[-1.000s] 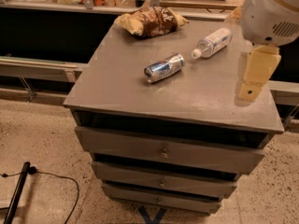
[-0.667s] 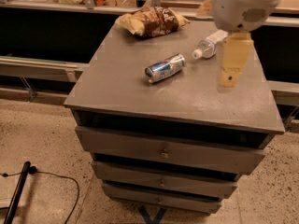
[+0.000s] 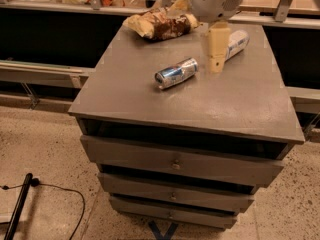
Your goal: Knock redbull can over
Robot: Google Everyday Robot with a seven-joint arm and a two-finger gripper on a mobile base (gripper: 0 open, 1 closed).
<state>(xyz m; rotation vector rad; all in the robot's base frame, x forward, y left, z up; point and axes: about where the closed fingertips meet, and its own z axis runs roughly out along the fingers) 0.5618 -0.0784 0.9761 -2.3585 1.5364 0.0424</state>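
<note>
1. The cream gripper (image 3: 216, 68) hangs over the grey metal drawer bench (image 3: 240, 104), right of centre; it is spread wide open.
2. The slim silver-and-blue redbull can (image 3: 176, 73) lies on its side mid-top, just beside the gripper.
3. Speckled stone floor (image 3: 45, 149) surrounds the bench.

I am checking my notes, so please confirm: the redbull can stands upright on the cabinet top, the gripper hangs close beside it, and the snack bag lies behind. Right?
Not quite. The camera view shows the redbull can lying on its side, not upright. The rest holds: it is on the cabinet top, the gripper hangs close beside it, and the snack bag lies behind.
</note>
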